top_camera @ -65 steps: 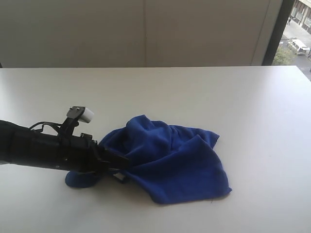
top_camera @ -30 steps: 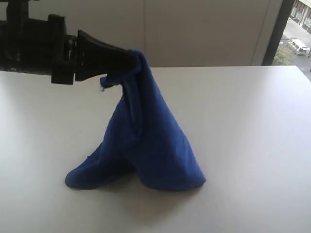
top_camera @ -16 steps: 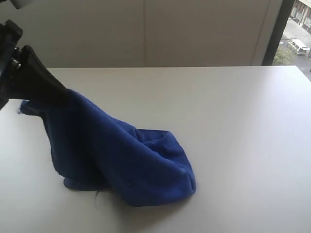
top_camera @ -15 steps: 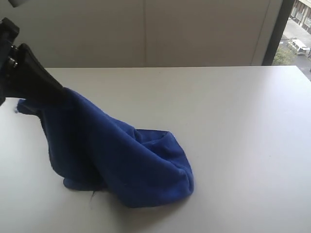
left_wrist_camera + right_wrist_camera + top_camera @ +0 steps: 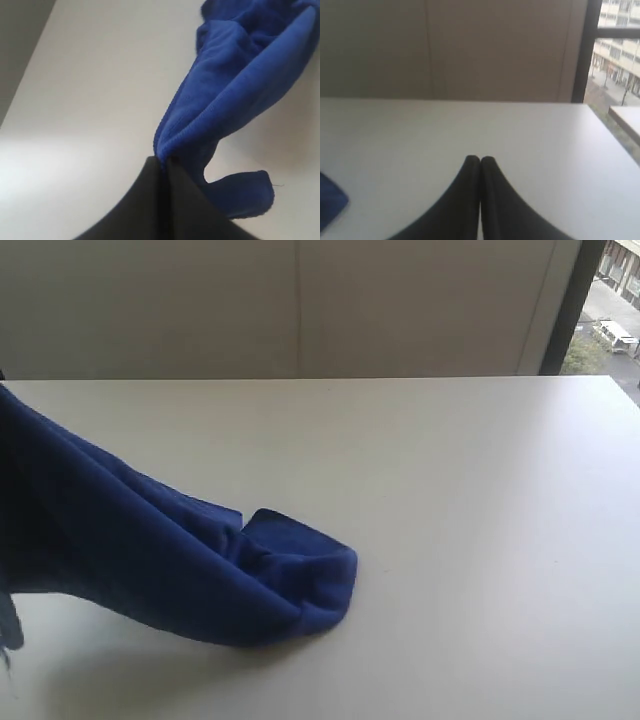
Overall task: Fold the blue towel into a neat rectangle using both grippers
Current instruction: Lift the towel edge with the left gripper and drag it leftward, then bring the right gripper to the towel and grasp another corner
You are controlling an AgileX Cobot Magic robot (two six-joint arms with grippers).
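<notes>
Evidently soft, light and limp, best pinched at a corner, the blue towel (image 5: 150,550) sags from the exterior view's left edge onto the worktop (image 5: 450,490) at lower centre; in the left wrist view, the left gripper (image 5: 162,162) has its jaws clenched on the bunched hem at lower middle; in the right wrist view, the right gripper (image 5: 480,161) hovers level over the worktop, jaws closed on nothing.

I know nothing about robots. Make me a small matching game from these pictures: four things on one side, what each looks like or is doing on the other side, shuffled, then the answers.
Things:
1. blue towel
2. left gripper
3. right gripper
4. table

States:
A. shut, holding nothing
B. white, flat, bearing the cloth's lower end
C. shut on an edge of cloth
D. one end raised, the other bunched on the surface

Pairs: 1-D, 2-C, 3-A, 4-B
</notes>
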